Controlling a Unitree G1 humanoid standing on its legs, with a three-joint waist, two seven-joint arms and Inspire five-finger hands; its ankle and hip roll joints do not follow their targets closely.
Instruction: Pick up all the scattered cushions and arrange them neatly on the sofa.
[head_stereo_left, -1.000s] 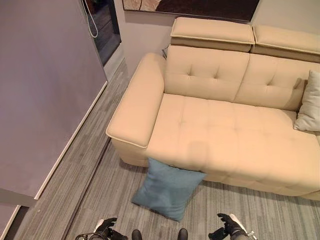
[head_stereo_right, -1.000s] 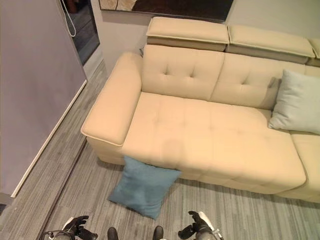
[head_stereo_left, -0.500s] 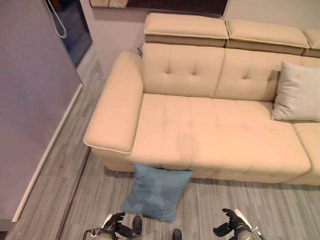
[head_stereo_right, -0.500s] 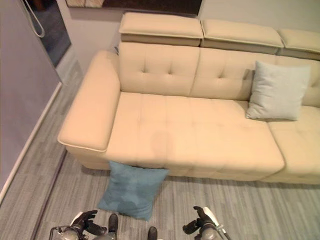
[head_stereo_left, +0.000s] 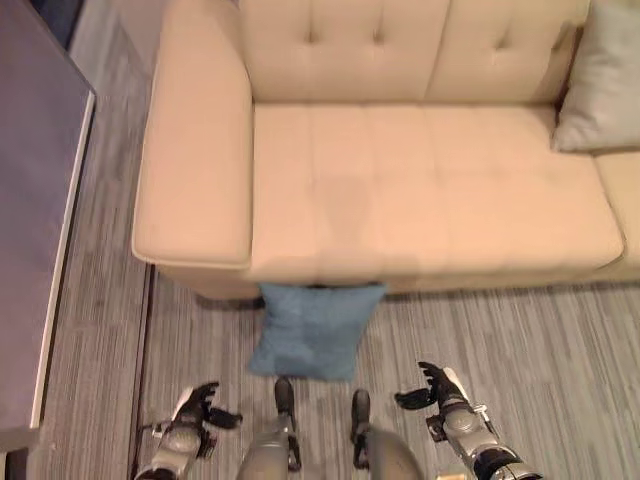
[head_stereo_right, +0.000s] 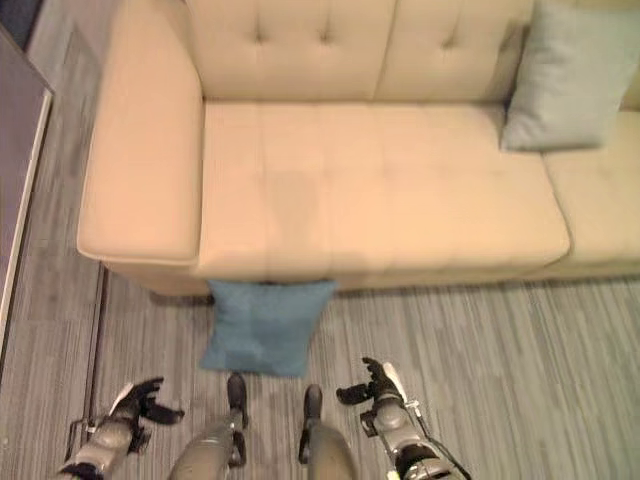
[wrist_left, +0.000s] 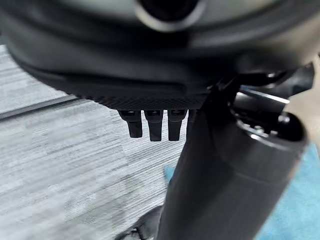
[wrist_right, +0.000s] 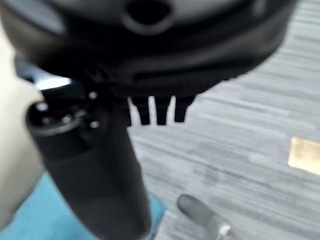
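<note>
A blue cushion (head_stereo_left: 315, 330) stands on the grey floor, leaning against the front of the beige sofa (head_stereo_left: 400, 190). A light grey cushion (head_stereo_right: 570, 75) rests upright against the sofa back at the right. My left hand (head_stereo_left: 195, 410) hangs low at the lower left, open and holding nothing, a short way left of the blue cushion. My right hand (head_stereo_left: 435, 385) hangs at the lower right, also open and free, to the right of that cushion. The blue cushion's edge (wrist_left: 295, 215) shows past the left hand's fingers (wrist_left: 152, 125), and its corner (wrist_right: 30, 220) past the right hand's fingers (wrist_right: 157, 112).
The sofa's wide armrest (head_stereo_left: 195, 150) lies at the left end, with a grey wall panel (head_stereo_left: 30, 200) and its white skirting further left. Striped grey flooring (head_stereo_left: 520, 330) runs along the sofa front. A small tan patch (wrist_right: 305, 155) lies on the floor.
The camera has tipped down and come closer, so the sofa back's top has left the view. Both hands show higher in the picture. Neither cushion has moved.
</note>
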